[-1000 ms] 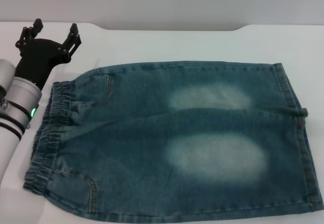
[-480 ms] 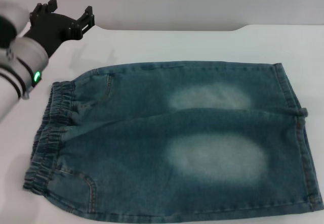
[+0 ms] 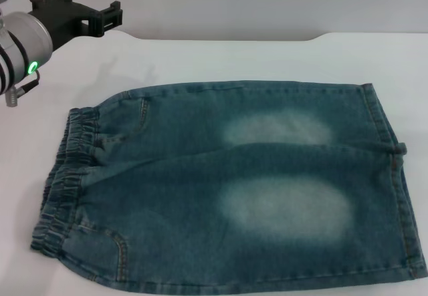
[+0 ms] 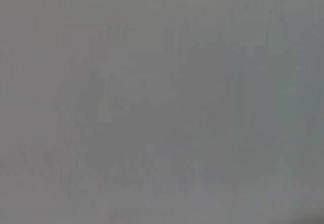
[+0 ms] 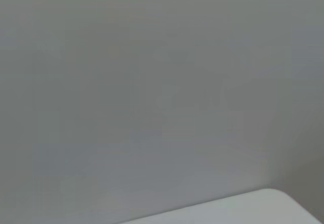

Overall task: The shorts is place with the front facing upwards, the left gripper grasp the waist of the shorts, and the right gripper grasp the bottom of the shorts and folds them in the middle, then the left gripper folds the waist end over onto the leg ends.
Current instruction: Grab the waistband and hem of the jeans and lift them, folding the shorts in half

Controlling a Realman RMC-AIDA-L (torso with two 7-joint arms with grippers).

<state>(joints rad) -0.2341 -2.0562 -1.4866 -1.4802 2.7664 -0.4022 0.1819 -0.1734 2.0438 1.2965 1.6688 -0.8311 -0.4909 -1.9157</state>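
Flat on white surface (image 3: 221,59): denim shorts (image 3: 227,182), front up, nothing holding them.

Waist (image 3: 63,179) at robot's left side, ruffled band running front to back; leg ends (image 3: 394,176) at right side, two straight hems side by side, touching. Two pale faded patches across legs. Left gripper (image 3: 80,15) raised at far left corner, well apart from shorts, beyond waist, jaws spread and holding nothing; green light ring lit on silver arm behind it. Right gripper out of head view; own wrist view showing only grey wall and a corner of the surface (image 5: 243,209). Left wrist view a plain grey blur, nothing to make out.
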